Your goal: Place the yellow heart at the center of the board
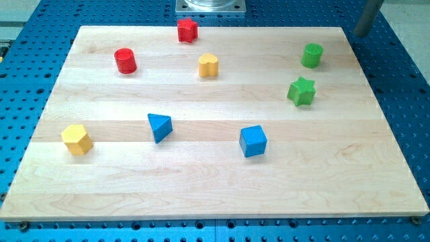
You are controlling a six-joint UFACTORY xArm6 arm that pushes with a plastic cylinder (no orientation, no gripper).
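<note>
The yellow heart (208, 65) lies on the wooden board (215, 181), above the board's middle and slightly toward the view's left. My rod comes in at the view's top right corner, and my tip (357, 34) sits just off the board's top right corner, far to the right of the yellow heart. It touches no block. The nearest block to it is the green cylinder (312, 55).
A red star (187, 30) is at the top edge, a red cylinder (125, 60) at upper left. A green star (302, 91) is at right. A blue triangle (160, 126), a blue cube (253, 141) and a yellow hexagon (76, 140) lie lower down.
</note>
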